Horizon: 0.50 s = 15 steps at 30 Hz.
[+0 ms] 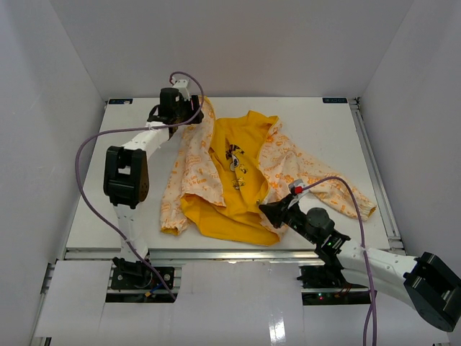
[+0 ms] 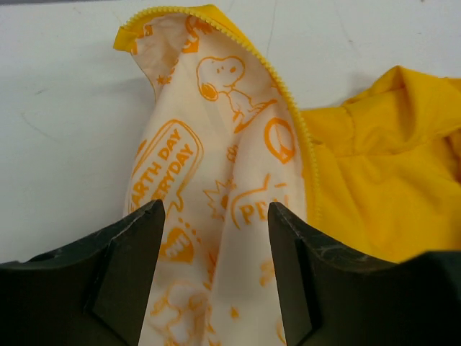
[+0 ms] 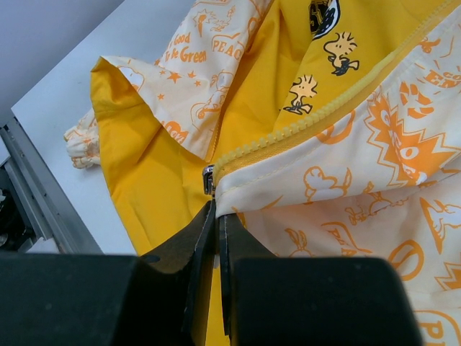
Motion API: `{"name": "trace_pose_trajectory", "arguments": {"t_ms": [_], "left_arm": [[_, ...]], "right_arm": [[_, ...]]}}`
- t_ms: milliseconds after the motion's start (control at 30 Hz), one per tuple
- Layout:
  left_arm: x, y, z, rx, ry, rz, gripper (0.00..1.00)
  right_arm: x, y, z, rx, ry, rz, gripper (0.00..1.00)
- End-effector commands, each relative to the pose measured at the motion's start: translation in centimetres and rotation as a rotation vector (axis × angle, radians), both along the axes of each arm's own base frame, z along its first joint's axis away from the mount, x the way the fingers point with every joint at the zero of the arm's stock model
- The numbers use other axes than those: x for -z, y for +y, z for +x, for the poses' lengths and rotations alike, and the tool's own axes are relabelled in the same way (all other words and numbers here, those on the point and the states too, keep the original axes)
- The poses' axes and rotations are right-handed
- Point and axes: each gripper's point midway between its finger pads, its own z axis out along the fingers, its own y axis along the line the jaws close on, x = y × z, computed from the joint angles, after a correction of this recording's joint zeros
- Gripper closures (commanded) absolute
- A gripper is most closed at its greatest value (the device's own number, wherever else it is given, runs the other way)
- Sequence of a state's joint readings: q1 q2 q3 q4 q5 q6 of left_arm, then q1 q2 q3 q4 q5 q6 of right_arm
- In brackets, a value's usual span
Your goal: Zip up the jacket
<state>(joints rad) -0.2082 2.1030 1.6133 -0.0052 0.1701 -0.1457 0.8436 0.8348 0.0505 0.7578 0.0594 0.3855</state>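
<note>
Open jacket (image 1: 238,173) on table (image 1: 324,130), left gripper (image 2: 216,213) fingers wide above its patterned front panel, right gripper (image 3: 217,216) pinching hem beside zipper slider (image 3: 208,180)

White flat rectangular tabletop (image 1: 324,130), matte, set between pale walls. Grey metal rail (image 1: 216,252) runs along near edge. Lying directly on top: small cream-white soft fabric jacket (image 1: 238,173), orange cartoon print, bright yellow lining, yellow zipper teeth on front edges. Jacket unzipped, spread open around table centre, lining facing up. One sleeve stretched flat toward right edge, cuff near it. Opposite side bunched and folded. Yellow hem close to rail, strip of bare table between.
</note>
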Motion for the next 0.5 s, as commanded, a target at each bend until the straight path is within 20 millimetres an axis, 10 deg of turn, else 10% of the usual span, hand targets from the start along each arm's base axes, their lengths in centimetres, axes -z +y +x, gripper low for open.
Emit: {"name": "trace_pose_trajectory", "arguments": {"t_ms": [0, 167, 467], "left_arm": [[-13.1, -1.3, -5.1, -0.006, 0.057, -0.163, 0.31], [-12.0, -4.1, -15.4, 0.071, 0.155, -0.131, 0.31], [1.0, -7.6, -27.6, 0.175, 0.393, 0.020, 0.32]], "right_arm": [[-2.3, 0.7, 0.4, -0.013, -0.040, 0.051, 0.90], [-2.4, 0.8, -0.1, -0.032, -0.032, 0.067, 0.90], [-2.9, 0.5, -0.6, -0.036, -0.036, 0.090, 0.90]]}}
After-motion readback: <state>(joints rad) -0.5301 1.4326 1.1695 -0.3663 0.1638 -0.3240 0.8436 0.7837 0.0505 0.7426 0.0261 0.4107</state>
